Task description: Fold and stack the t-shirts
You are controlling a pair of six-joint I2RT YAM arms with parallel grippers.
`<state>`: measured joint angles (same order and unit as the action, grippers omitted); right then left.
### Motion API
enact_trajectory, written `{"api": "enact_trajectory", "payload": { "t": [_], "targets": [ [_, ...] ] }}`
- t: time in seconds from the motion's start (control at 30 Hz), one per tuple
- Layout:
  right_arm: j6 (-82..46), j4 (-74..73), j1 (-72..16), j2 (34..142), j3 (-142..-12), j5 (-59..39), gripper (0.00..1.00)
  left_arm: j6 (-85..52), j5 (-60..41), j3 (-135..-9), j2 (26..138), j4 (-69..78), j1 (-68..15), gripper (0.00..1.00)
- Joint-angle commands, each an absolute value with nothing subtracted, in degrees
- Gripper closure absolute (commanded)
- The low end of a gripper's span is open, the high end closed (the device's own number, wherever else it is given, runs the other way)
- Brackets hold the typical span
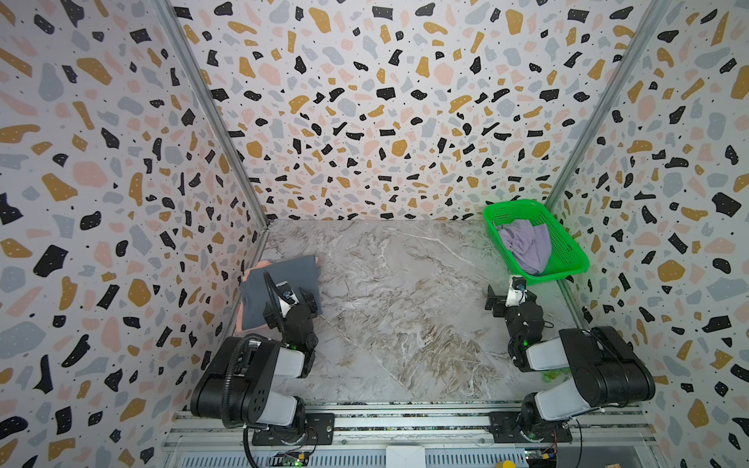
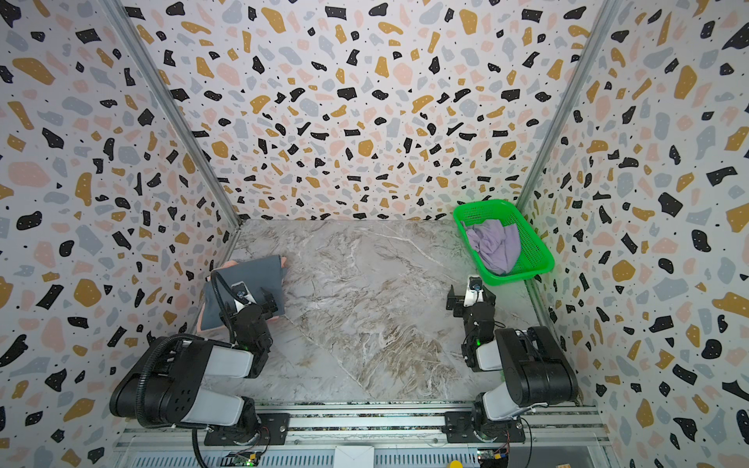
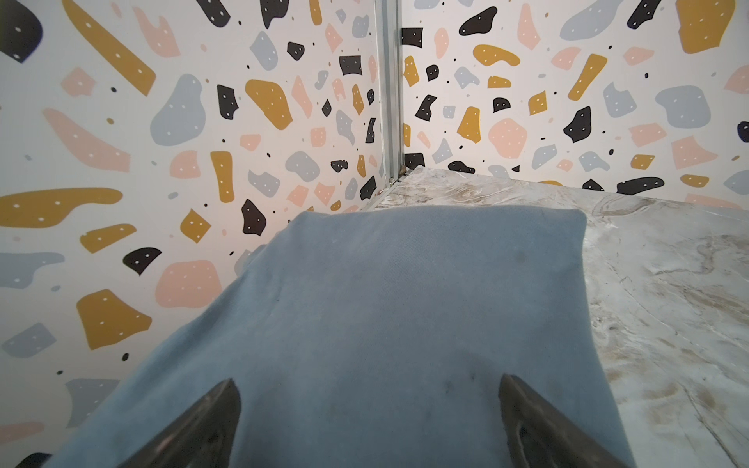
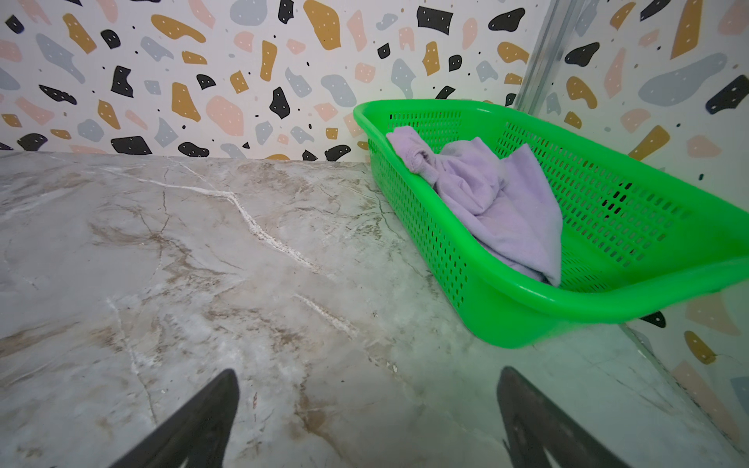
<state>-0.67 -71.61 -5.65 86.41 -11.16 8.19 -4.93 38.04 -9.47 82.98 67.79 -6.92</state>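
**Two shirts stacked, one in the basket**

The dark slate-grey t-shirt [image 1: 283, 275] is folded into a smooth, flat rectangle. It lies on the salmon-pink t-shirt [image 1: 259, 265], of which only thin strips and a corner show around it. This stack sits at the left edge of the worktop [image 1: 405, 308]. The pale lilac t-shirt [image 4: 498, 202] is crumpled and unfolded inside the green mesh basket [image 4: 608, 194], which stands at the far right corner.

The left gripper [image 3: 369, 401] is over the near part of the grey shirt, jaws spread wide and holding nothing; whether the fingertips [image 3: 221, 409] touch the cloth cannot be told. The right gripper [image 4: 367, 393], also wide and empty, is above bare worktop near the basket's near end, apart from the lilac shirt.

Count: three t-shirts, one basket, two grippers.
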Motion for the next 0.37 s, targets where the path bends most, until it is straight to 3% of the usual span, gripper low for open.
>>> {"api": "enact_trajectory", "payload": {
  "t": [0.0,0.33],
  "targets": [
    [0.0,-73.0,-5.9,85.6,-11.2,8.9,0.01,-4.6,39.1,-9.9,82.4,71.2,-7.0,0.00],
    [-0.2,-72.4,-5.2,85.4,-11.4,7.5,0.01,-4.5,39.2,-10.0,82.6,71.1,-7.0,0.01]
  ]
}}
